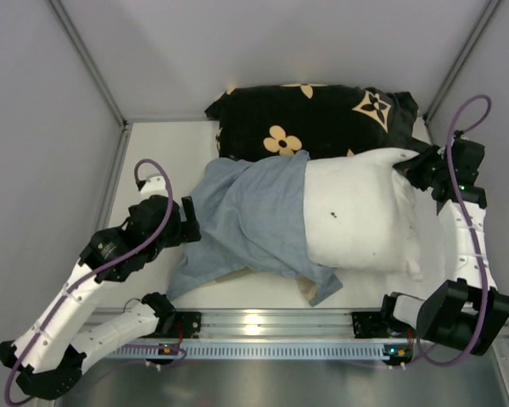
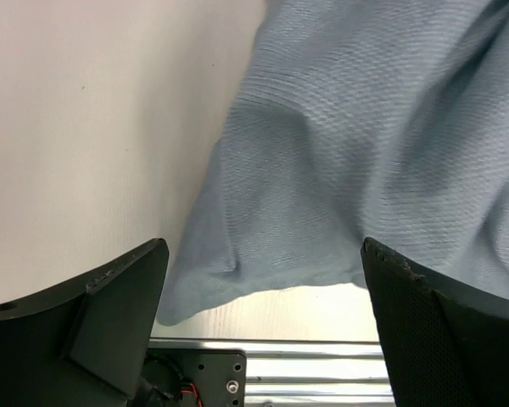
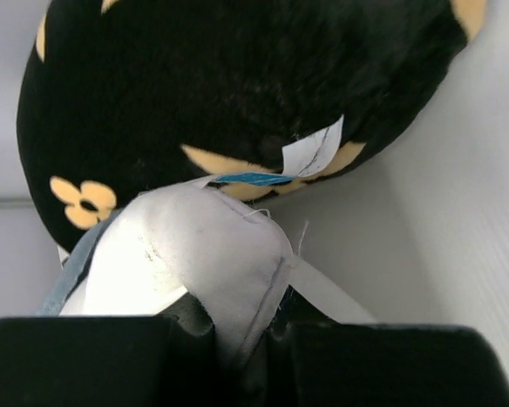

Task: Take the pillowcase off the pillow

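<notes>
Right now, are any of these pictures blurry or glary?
Top view: evenly lit, with bright glare on the metal rail. Left wrist view: the pillowcase looks soft, smeared toward the right. Right wrist view: the pillow corner is sharp, but the right hand below it is featureless black.

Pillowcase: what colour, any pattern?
Plain dusty grey-blue pillowcase, no pattern; clearest in the left wrist view.

Black pillow (image 1: pixel 322 117) — tan flowers

a white table (image 1: pixel 165 144) is enclosed by plain grey walls (image 1: pixel 263 42) behind and at both sides of it. along its near edge an aluminium rail (image 1: pixel 271 322) is fixed, where light is reflected.
</notes>
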`<state>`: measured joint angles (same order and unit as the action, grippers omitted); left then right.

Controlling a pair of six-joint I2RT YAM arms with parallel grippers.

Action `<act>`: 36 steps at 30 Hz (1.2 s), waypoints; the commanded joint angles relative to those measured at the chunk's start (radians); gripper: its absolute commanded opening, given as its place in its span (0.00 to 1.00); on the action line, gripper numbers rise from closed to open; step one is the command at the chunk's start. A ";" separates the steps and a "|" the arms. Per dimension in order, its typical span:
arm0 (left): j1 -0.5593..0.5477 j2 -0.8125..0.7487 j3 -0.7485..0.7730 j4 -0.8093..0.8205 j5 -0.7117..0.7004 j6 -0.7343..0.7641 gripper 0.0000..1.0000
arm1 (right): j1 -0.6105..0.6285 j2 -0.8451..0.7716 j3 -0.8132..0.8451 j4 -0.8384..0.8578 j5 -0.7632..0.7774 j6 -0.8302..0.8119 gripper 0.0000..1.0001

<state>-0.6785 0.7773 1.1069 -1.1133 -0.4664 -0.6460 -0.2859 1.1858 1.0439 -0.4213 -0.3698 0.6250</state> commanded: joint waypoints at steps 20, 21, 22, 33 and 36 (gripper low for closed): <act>0.007 0.260 -0.254 0.414 0.383 0.003 0.99 | -0.177 0.072 0.085 0.216 -0.224 0.122 0.00; 0.007 0.275 -0.277 0.437 0.415 -0.003 0.99 | -0.179 0.075 0.085 0.226 -0.247 0.128 0.00; 0.007 0.310 -0.289 0.455 0.445 -0.018 0.99 | -0.179 0.081 0.079 0.249 -0.259 0.136 0.00; 0.005 0.176 -0.446 0.578 0.543 -0.155 0.00 | -0.177 0.089 0.030 0.319 -0.299 0.165 0.00; 0.005 0.043 -0.342 0.477 0.502 -0.164 0.00 | -0.177 0.089 0.027 0.317 -0.296 0.165 0.00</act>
<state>-0.6724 0.9535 0.6762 -0.5808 0.0528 -0.7673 -0.4435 1.2861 1.0603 -0.2180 -0.6659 0.7555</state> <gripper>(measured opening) 0.053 0.062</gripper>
